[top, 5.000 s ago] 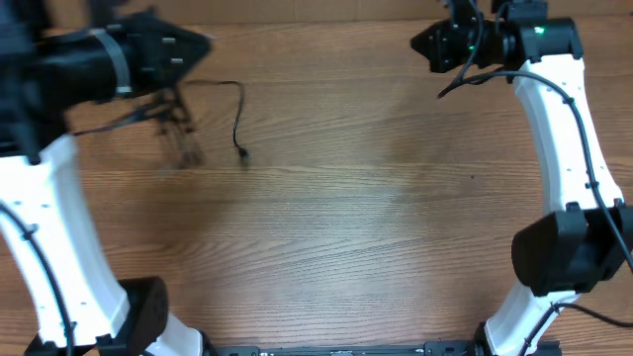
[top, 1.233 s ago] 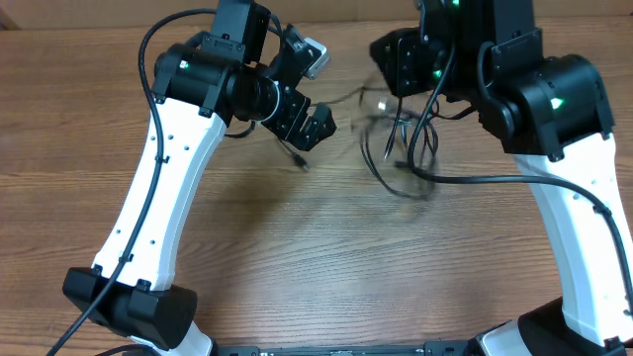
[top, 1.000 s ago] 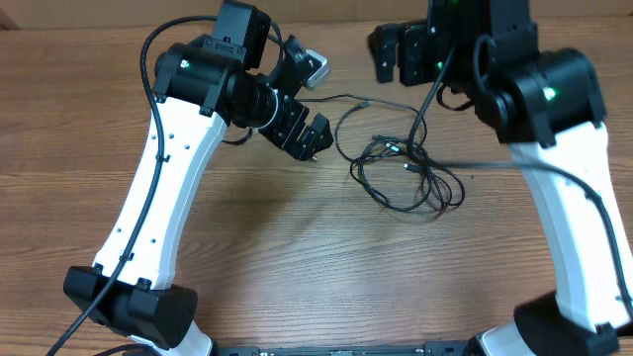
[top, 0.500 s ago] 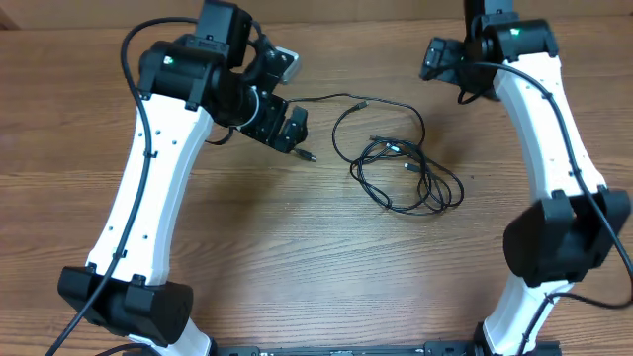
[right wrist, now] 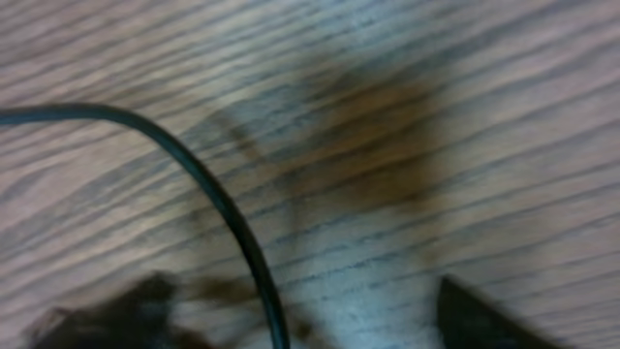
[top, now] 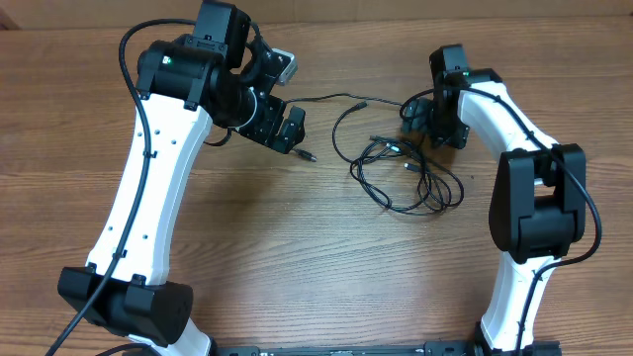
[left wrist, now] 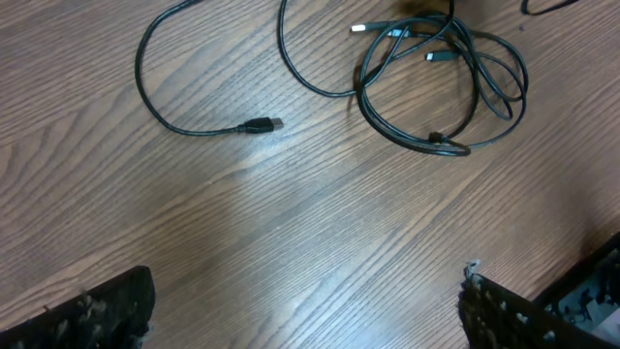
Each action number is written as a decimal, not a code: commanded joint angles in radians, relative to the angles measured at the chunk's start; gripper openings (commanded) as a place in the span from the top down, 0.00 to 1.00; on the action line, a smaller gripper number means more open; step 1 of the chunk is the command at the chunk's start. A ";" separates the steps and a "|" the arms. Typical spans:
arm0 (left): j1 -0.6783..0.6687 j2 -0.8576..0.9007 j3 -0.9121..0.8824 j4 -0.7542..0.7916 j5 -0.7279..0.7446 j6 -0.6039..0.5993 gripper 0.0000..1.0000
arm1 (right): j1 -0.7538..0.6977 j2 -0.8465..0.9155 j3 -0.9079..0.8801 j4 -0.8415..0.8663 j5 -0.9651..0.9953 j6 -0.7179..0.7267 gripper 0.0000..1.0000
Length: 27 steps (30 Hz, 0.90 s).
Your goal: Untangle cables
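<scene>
The cables (top: 406, 173) lie on the wooden table as a loose tangle of thin black cords, also visible top right in the left wrist view (left wrist: 436, 82). One cord runs out left and ends in a small plug (top: 310, 155) (left wrist: 259, 125). My left gripper (top: 295, 107) (left wrist: 310, 320) hangs open above the table, left of the tangle, with nothing between its fingers. My right gripper (top: 417, 114) (right wrist: 305, 325) is down at the tangle's upper right edge. Its jaws stand apart, and a black cord (right wrist: 228, 218) runs between them in a blurred picture.
Both white arms reach in from the near edge, the left arm (top: 148, 198) across the left half, the right arm (top: 534, 188) along the right side. Bare wood table (top: 326, 267) lies in front of the tangle.
The cables dropped onto the table about a second ago. My right gripper has come down from the back of the table to the tangle's edge, its jaws narrowing. The left gripper has come down too.
</scene>
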 commanded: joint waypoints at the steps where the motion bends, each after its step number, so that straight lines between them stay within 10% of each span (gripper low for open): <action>1: -0.001 0.010 -0.005 -0.003 -0.005 -0.014 0.00 | 0.001 -0.003 -0.029 0.019 -0.029 -0.021 0.96; 27: -0.002 0.010 -0.005 0.039 0.005 -0.029 0.00 | 0.007 -0.451 1.078 -0.562 -0.238 -0.157 0.96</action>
